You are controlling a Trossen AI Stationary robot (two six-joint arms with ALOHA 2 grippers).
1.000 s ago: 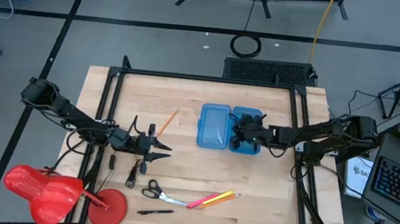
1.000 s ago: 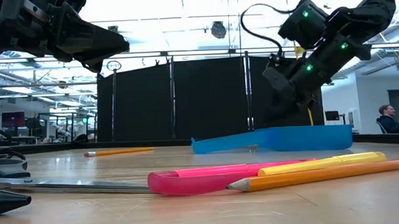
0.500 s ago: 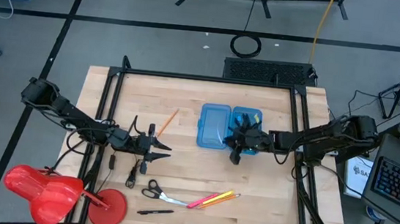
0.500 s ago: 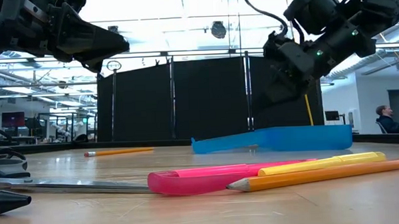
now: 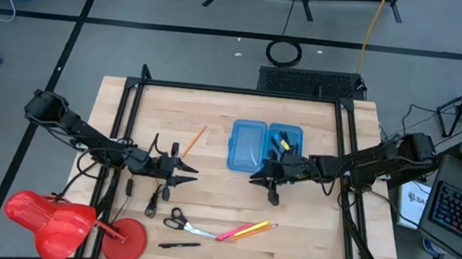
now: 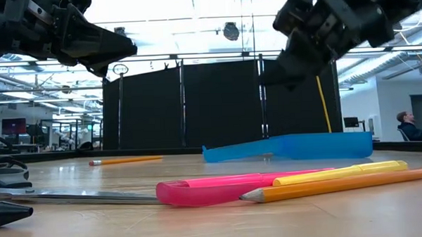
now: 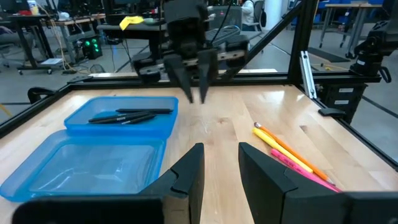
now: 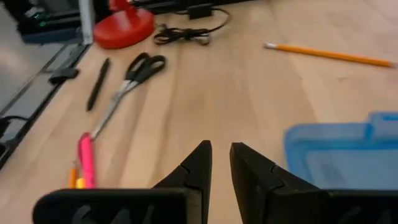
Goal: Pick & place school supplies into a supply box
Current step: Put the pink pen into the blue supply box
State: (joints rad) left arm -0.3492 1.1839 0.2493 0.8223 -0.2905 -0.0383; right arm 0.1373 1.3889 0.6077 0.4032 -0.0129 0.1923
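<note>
Here the supply box [image 5: 265, 146] lies open mid-table, black pens [image 7: 130, 115] in one half. The right gripper [image 5: 264, 181] hovers just off the box's near edge, fingers nearly together, empty. The left gripper [image 5: 186, 171] waits well off to the box's side — parted, holding nothing. Scissors [image 5: 178, 220], markers [image 5: 242, 230] and a pencil [image 5: 193, 140] lie outside the box.
</note>
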